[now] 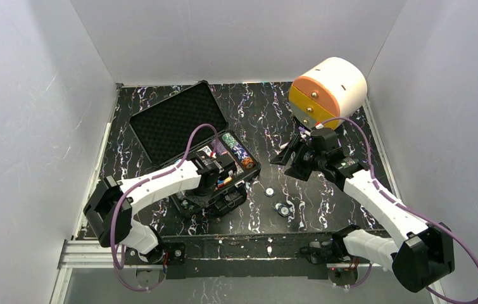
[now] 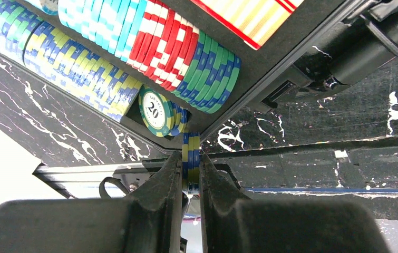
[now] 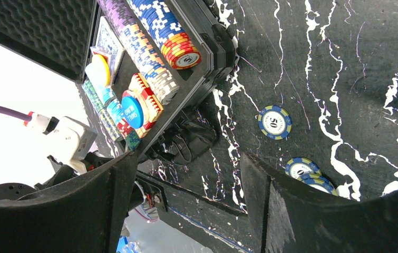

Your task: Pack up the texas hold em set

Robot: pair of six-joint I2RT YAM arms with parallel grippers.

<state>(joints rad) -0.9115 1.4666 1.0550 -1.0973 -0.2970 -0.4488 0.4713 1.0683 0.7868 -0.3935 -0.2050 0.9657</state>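
The open black poker case (image 1: 179,126) lies left of centre, its tray (image 1: 239,158) filled with rows of chips (image 2: 133,47). My left gripper (image 2: 191,168) hangs over the tray's near end, shut on a few blue-and-yellow chips (image 2: 190,153) held on edge, just below a loose green "20" chip (image 2: 154,110) in a slot. My right gripper (image 1: 293,158) is open and empty, raised above the mat right of the case. Three blue-and-yellow chips lie loose on the mat: one alone (image 3: 274,122) and two overlapping (image 3: 307,171), also in the top view (image 1: 280,208).
An orange-and-cream drum-shaped object (image 1: 326,92) stands at the back right. White walls close in the black marbled mat (image 1: 274,120). A metal rail (image 1: 223,247) runs along the near edge by the arm bases.
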